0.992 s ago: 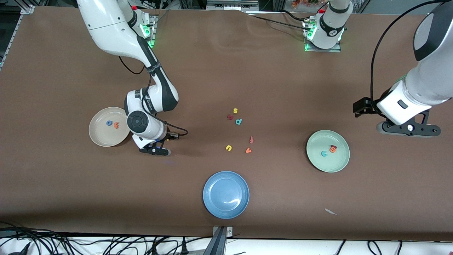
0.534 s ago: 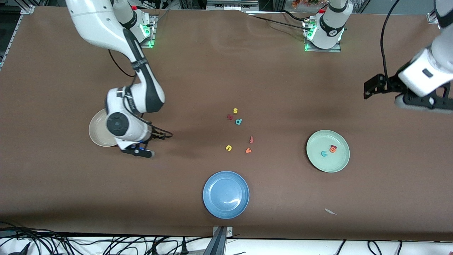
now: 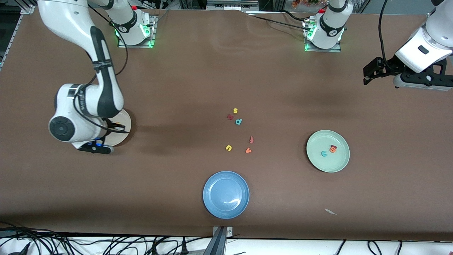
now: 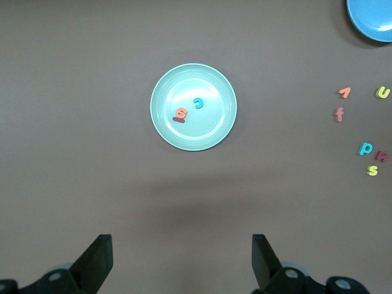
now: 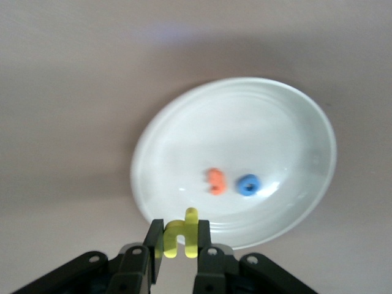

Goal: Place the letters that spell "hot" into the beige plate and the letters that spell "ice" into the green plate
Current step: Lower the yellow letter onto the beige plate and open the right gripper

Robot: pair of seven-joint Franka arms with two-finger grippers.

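My right end effector (image 5: 179, 245) is clamped on the yellow h (image 5: 181, 236) over the beige plate's (image 5: 294, 122) rim. My left end effector (image 4: 180, 260) waits, fingers apart, high above the surface (image 3: 198, 78).

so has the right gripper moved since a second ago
Yes. The right gripper, shut on the yellow h, has swung from beside the beige plate to over its rim.

Robotics lab, brown-covered table (image 3: 198, 81), bolted arm bases, cables (image 3: 106, 244) along the edge
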